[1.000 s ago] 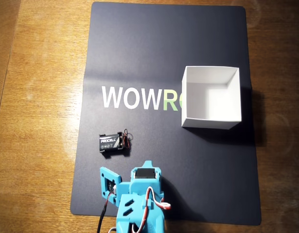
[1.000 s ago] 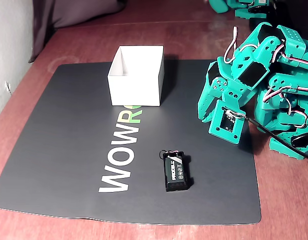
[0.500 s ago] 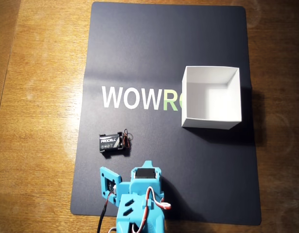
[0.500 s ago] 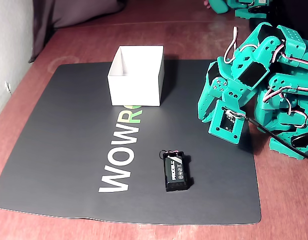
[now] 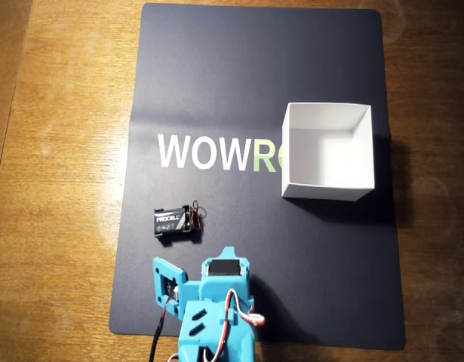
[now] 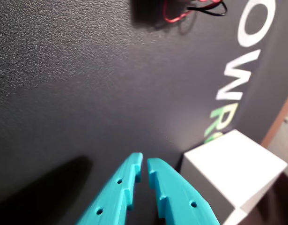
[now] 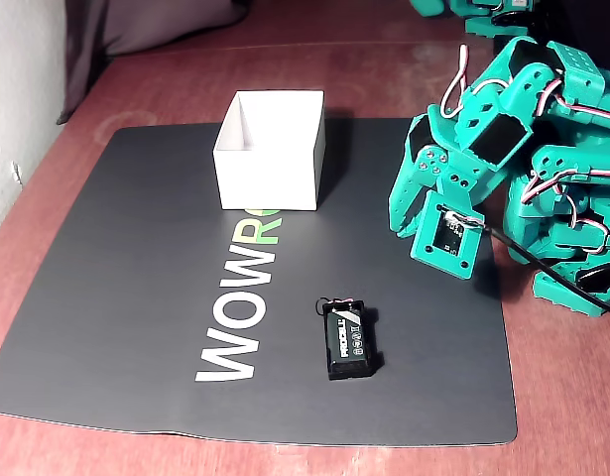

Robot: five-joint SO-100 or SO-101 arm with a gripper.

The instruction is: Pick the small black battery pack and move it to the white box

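Between my turquoise plastic two-finger gripper (image 6: 144, 164) tips only a thin slit shows; they hold nothing, hanging over the dark mat (image 5: 216, 83). Ahead lies the small black battery pack (image 5: 173, 221) with red-black wires, its long axis crosswise to my reach in the overhead view. Well apart stands the square white paper box (image 5: 327, 151).
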